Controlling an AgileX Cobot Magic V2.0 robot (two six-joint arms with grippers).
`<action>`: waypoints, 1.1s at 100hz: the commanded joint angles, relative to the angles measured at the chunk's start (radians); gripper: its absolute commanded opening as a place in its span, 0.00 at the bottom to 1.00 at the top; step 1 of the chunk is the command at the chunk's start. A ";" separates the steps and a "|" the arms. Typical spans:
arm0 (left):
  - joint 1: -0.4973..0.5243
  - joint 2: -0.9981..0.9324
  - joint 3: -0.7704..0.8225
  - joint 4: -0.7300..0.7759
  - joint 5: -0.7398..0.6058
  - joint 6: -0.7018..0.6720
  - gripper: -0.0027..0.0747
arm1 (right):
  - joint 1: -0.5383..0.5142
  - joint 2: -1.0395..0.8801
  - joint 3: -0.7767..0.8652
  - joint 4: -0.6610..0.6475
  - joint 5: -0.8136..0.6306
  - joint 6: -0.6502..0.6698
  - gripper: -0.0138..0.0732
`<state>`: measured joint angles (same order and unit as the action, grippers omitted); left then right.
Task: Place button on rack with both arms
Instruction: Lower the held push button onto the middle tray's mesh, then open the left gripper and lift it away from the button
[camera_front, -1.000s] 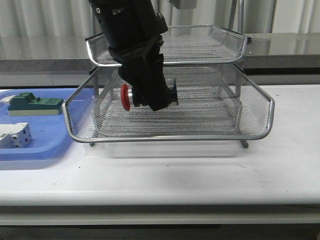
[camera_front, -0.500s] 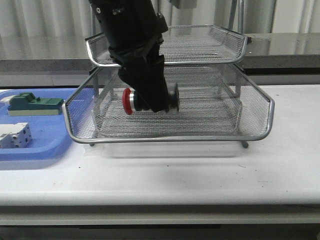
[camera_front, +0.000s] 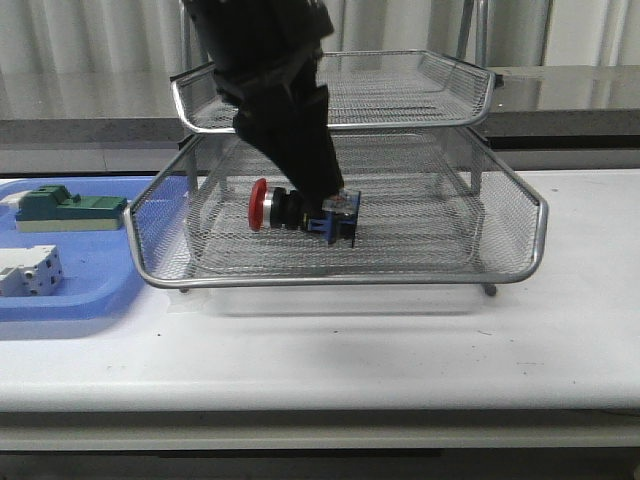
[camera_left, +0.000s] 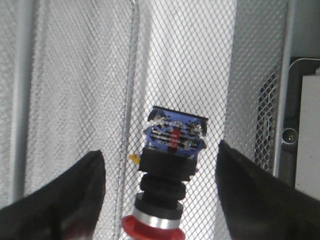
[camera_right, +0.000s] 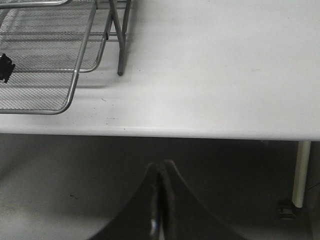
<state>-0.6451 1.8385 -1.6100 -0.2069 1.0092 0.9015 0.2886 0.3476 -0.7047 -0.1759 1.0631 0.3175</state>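
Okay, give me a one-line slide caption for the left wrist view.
Open left gripper above the red push-button lying on its side on the wire-mesh rack tray.

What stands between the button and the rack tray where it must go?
Nothing visible does. The button already lies on its side on the mesh of the rack, in the pulled-out tray. The left end effector is open around it, its fingers apart from the button.

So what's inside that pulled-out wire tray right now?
The button lies on its side on the mesh of the rack, red cap toward the blue tray. The left gripper is open around it. Part of the tray's floor behind the arm is covered.
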 joint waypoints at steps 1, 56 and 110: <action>-0.004 -0.103 -0.044 -0.023 -0.023 -0.020 0.63 | -0.005 0.010 -0.032 -0.024 -0.060 -0.004 0.08; 0.302 -0.400 -0.008 -0.024 -0.024 -0.219 0.61 | -0.005 0.010 -0.032 -0.024 -0.060 -0.004 0.08; 0.696 -0.871 0.564 -0.200 -0.404 -0.250 0.60 | -0.005 0.010 -0.032 -0.024 -0.060 -0.004 0.08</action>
<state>0.0194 1.0501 -1.1039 -0.3362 0.7444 0.6643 0.2886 0.3476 -0.7047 -0.1759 1.0631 0.3175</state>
